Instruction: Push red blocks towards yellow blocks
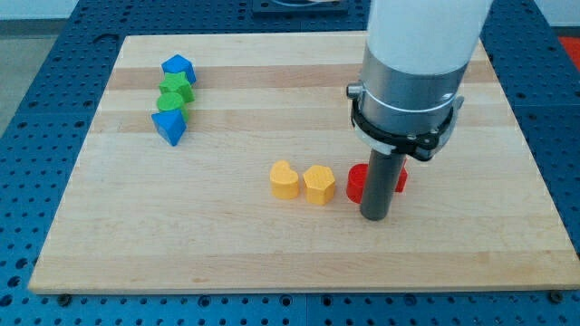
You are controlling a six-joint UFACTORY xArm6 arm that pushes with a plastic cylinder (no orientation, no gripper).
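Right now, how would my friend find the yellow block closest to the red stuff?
Start at the big white and grey arm and follow its dark rod down to my tip, which sits in front of the red blocks. Just toward the view's left stands the yellow block. Its twin, the other yellow block, lies farther left.

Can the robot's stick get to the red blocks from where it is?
Probably yes: my tip already sits right against the red blocks, partly hiding them, with nothing between. The yellow blocks lie just to their left in the view.
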